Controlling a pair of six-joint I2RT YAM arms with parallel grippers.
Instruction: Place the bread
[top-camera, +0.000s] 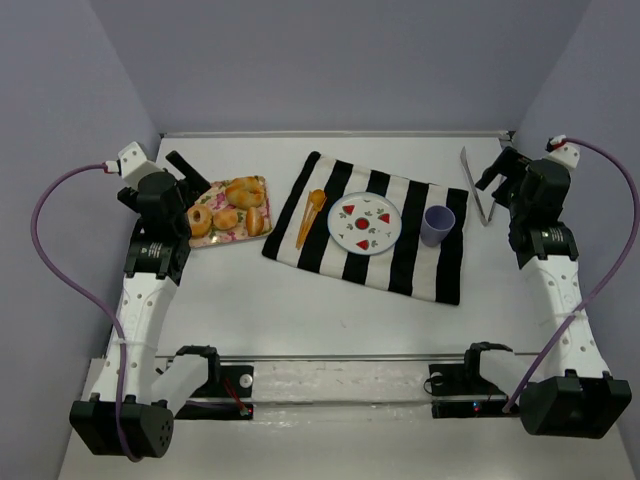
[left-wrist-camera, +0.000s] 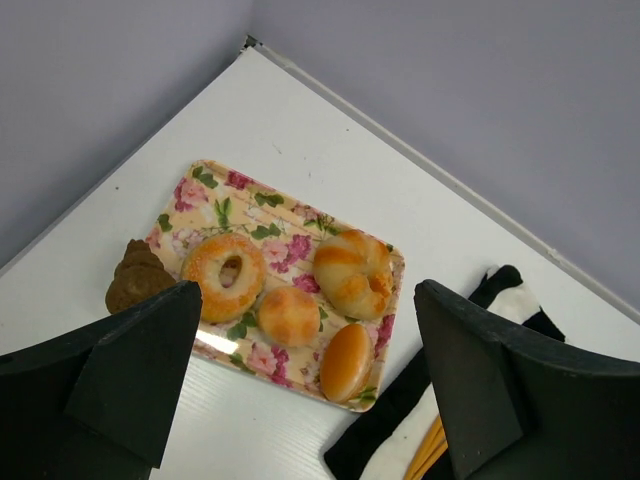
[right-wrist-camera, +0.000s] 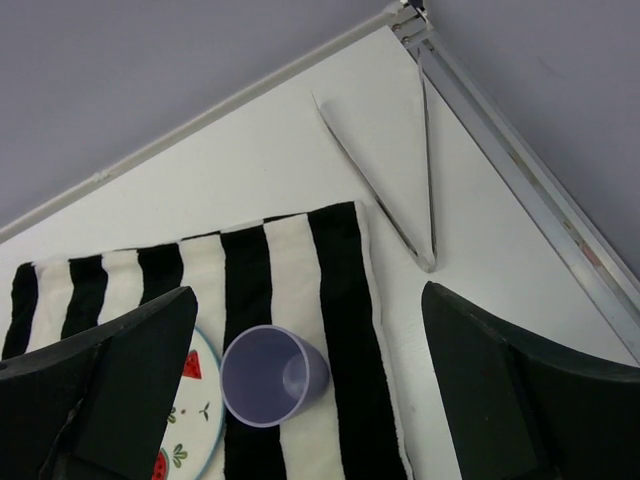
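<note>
The bread, a small oblong golden-brown roll, lies at the near right corner of a floral tray; it also shows in the top view. A ring-shaped bread, a round bun and a knotted bread share the tray. The white plate with watermelon prints sits on the striped mat. My left gripper hovers above the tray's left side, open and empty. My right gripper is open and empty at the far right, beyond the mat's edge.
A purple cup stands right of the plate, also in the right wrist view. An orange spoon lies on the mat's left part. Metal tongs lie by the right wall. A dark brown piece lies left of the tray.
</note>
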